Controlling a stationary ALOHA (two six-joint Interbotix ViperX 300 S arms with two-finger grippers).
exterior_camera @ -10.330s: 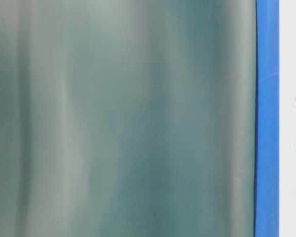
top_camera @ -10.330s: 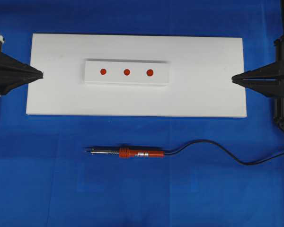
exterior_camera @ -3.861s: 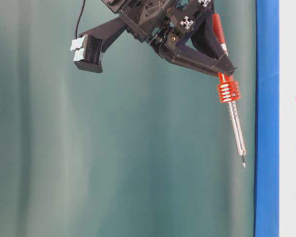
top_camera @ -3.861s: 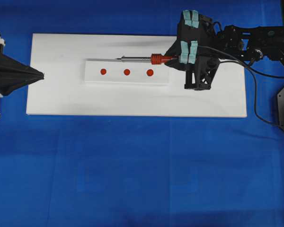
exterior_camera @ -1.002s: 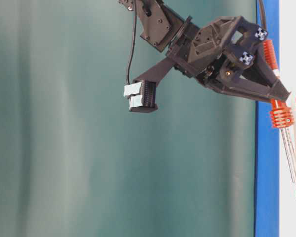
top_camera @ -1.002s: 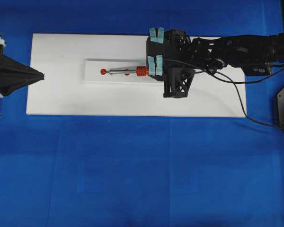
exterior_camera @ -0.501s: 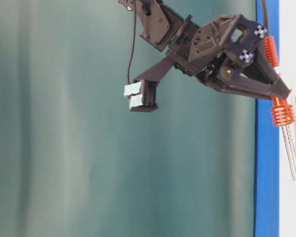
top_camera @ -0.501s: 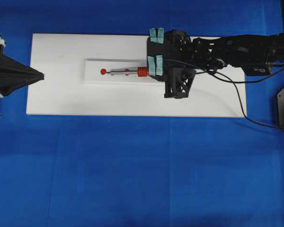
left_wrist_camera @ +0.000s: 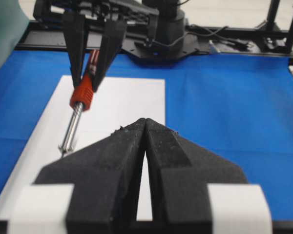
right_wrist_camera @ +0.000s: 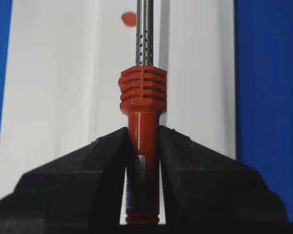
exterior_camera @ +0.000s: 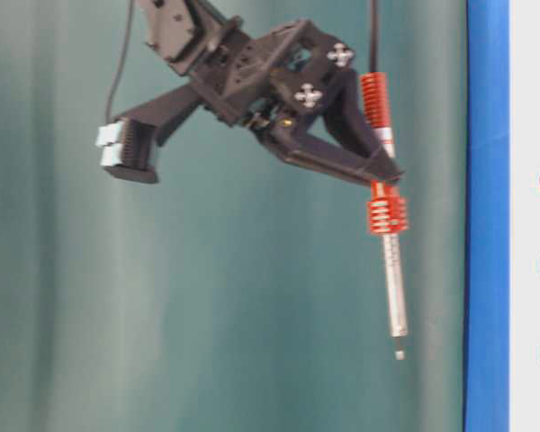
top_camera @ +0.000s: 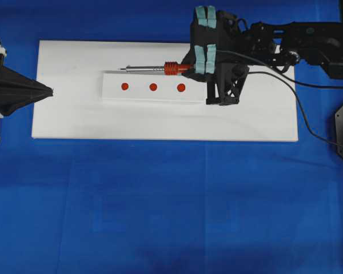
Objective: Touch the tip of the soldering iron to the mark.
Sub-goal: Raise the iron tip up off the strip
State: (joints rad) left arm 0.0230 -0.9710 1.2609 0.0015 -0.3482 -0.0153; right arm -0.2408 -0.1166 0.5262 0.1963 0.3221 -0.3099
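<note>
Red handle clenched in my right jaws (right_wrist_camera: 142, 146), soldering iron (top_camera: 154, 69) aloft: I've lifted its tip off the left mark.

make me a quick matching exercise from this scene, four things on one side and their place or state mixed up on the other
Things:
1. soldering iron
2. left claw
3. three red marks
4. black cord

Place or state:
A. shut, holding nothing, at the white board's left edge
B. in a row on the raised white strip
C. trailing off to the right over the board
D. gripped by the right claw, tip off the board

Pairs: 1-D, 2-A, 3-B, 4-C
</note>
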